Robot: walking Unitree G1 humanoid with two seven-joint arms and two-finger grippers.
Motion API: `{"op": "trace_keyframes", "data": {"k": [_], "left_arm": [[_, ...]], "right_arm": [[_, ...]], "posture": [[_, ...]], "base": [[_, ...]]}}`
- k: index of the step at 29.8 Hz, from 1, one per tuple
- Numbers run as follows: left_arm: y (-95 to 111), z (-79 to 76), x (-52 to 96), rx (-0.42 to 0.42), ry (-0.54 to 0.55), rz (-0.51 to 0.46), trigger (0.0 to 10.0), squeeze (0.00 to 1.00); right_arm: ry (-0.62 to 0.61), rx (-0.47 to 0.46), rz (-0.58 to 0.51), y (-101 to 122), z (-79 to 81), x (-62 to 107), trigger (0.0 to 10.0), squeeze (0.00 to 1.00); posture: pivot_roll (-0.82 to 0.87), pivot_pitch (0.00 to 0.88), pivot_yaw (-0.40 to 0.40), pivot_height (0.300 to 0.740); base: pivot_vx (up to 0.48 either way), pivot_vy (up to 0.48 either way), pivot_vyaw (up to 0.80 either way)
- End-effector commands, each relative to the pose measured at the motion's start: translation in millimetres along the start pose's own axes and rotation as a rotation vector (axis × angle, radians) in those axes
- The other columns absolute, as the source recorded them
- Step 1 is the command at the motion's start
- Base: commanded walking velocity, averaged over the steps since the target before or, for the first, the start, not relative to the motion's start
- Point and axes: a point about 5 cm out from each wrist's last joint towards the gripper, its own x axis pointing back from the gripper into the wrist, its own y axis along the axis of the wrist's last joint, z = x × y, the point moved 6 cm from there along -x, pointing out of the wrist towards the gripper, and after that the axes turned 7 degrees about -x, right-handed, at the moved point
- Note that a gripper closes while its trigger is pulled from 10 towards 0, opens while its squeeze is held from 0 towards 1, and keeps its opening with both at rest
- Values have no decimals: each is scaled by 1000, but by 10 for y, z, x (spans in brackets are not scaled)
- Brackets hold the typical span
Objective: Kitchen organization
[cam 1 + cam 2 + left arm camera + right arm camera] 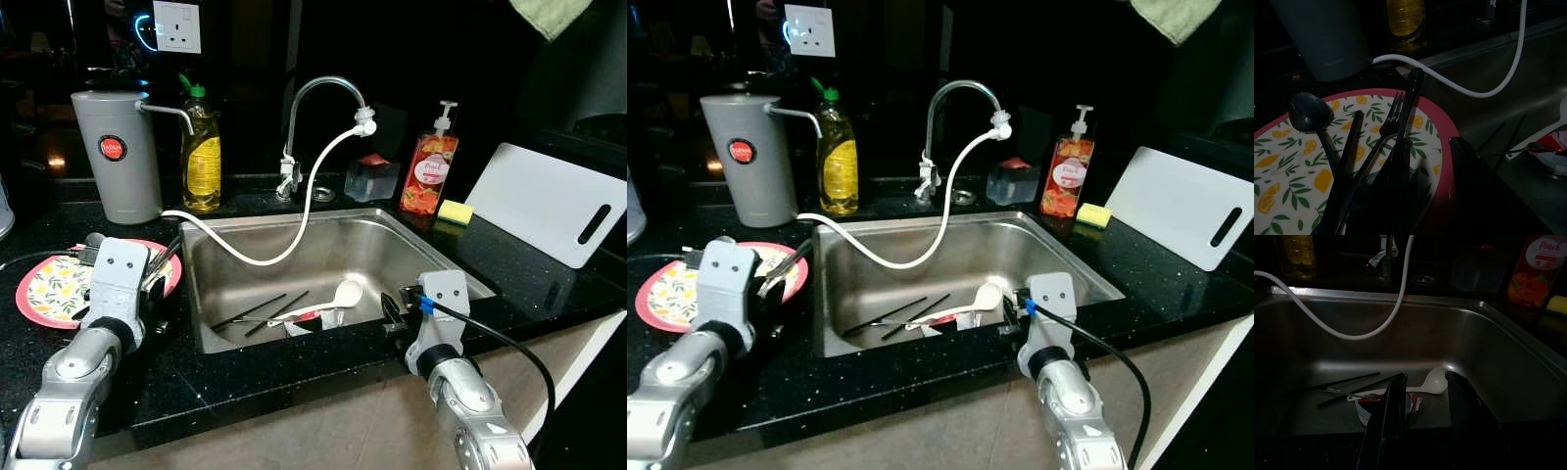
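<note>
Behind the sink: grey canister (120,152), yellow soap bottle (201,152), chrome tap (318,117) with white hose (294,211), peach pump bottle (429,166). Beside that bottle, yellow sponge (455,211). Far right, tilted white board (549,201). On wall, socket (177,26).

Before me runs a black speckled worktop (294,377) with a steel sink (451,259) set into it. On my left a pink-rimmed lemon-patterned plate (44,294) lies on it, with a grey jug (120,152) and a yellow soap bottle (202,152) standing behind. Past the sink's far rim are a clear box (370,178), a peach soap pump (429,166) and a yellow sponge (455,211). A white cutting board (549,201) leans at my right.
</note>
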Motion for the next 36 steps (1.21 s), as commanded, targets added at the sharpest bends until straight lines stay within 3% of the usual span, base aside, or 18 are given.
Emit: {"op": "trace_keyframes", "data": {"k": [1,36], "left_arm": [[2,-57,-2,6,-10,-7,10000,0],[17,-56,-1,10,-7,-11,10000,0]], "right_arm": [[-5,7,11,-19,-34,11,10000,0],[-6,5,12,-21,-31,13,10000,0]], "posture": [[-14,0,-98,740],[-14,0,-102,740]], "base": [[0,0,0],[0,0,0]]}}
